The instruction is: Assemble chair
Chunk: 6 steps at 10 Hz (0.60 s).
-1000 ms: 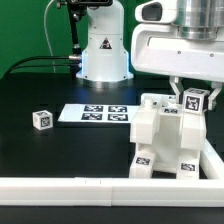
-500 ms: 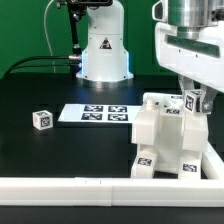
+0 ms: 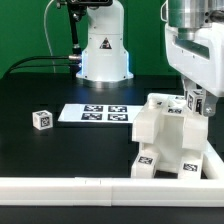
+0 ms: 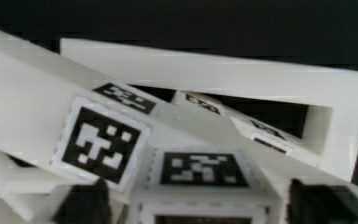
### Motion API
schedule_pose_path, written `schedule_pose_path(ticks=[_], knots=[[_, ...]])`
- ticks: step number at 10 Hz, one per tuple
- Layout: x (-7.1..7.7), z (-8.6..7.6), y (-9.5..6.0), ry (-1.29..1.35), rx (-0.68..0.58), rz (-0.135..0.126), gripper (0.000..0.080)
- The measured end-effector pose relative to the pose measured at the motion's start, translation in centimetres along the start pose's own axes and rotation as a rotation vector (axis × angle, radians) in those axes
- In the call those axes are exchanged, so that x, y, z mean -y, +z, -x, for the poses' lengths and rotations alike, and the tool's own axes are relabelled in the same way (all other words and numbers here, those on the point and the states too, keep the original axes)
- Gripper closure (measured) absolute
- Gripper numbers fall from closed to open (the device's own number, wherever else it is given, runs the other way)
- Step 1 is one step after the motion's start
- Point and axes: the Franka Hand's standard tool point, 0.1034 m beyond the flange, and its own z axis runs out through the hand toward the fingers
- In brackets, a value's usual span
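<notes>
The chair (image 3: pixel 165 140) stands as one white blocky cluster on the black table (image 3: pixel 60 150), toward the exterior view's right, just behind the long white rail (image 3: pixel 100 189) that runs along the front edge. Its tagged panels and posts look joined already, with a tagged post (image 3: pixel 196 103) rising at the far right of the cluster.

Over the last second the gripper (image 3: pixel 197 100) has turned almost in place, and the arm's bulky white housing (image 3: pixel 195 45) now uncovers more of the chair's upper block. The chair itself sits a shade further right than it did, so the arm seems to have nudged it rather than carried it along.

The fingers stand on either side of the tagged post; whether they are clamped on it cannot be told from either view. In the wrist view the tagged faces fill the frame, close under the dark fingertips (image 4: pixel 87 205).

My judgement: this is a repositioning or seating step late in the assembly.

Away from the chair, the marker board (image 3: pixel 93 114) lies flat mid-table, and a small tagged cube (image 3: pixel 41 119) sits well apart toward the exterior view's left, untouched.
</notes>
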Motion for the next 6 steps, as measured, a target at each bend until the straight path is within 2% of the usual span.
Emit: schedule_pose_path(ticks=[1,2,4,6], knots=[[0.31,0.12,-0.29,-0.15,0.001,-0.001,0.0199],[0.51,0.27,-0.51,-0.365,0.01,0.011,0.0164],[0.16,0.73,-0.22,-0.552,-0.01,0.032,0.0152],[0.19,0.46,-0.23,-0.704,-0.007,0.033,0.015]])
